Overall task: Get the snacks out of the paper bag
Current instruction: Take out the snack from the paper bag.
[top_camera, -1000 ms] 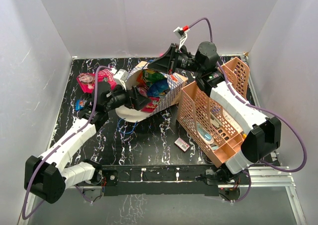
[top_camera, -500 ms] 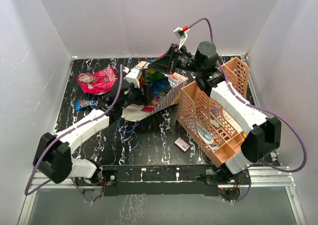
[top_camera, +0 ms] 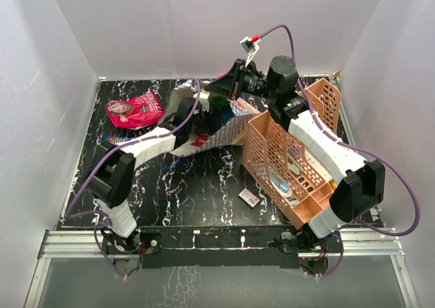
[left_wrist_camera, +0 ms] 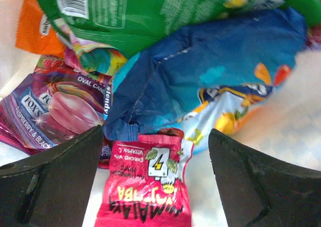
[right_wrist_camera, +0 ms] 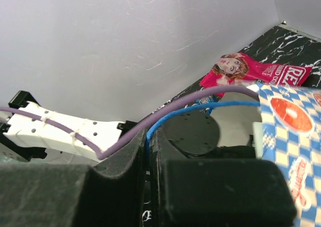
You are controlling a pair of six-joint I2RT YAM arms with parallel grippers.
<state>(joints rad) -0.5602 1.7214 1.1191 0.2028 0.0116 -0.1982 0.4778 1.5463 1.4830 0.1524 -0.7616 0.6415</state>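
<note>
White walls close in on three sides of a black, white-veined marble tabletop (top_camera: 204, 192). From above, the widest free stretch of it runs between the arm bases and the paper bag (top_camera: 231, 128), with a small white-pink box (top_camera: 249, 198) lying in it. The bag lies on its side at the back centre. Its long axis runs left to right and its mouth faces left. Its closed end is just beside the perforated peach rack (top_camera: 272, 141), which boxes in the right side. My left arm (top_camera: 146, 143) reaches into the mouth, so its gripper is hidden here. The right gripper (top_camera: 219, 85) sits at the bag's upper edge. A glossy pink-red bag (top_camera: 134, 109) lies flat at back left, well apart from the paper bag.

On the left wrist camera, the left gripper (left_wrist_camera: 155, 139) is spread wide inside the white paper interior. A small crinkled red packet (left_wrist_camera: 148, 187) lies between the fingers (left_wrist_camera: 50, 187), lengthwise toward the lens, its print upside down. Beyond it are piled a creased blue chip bag (left_wrist_camera: 210, 81), a green packet (left_wrist_camera: 175, 11), an orange packet (left_wrist_camera: 35, 26) and a purple candy pack (left_wrist_camera: 45, 111).

On the right wrist camera, the right gripper is clamped tight on the bag's blue cord handle (right_wrist_camera: 210, 105). The checkered paper is at the right edge.
</note>
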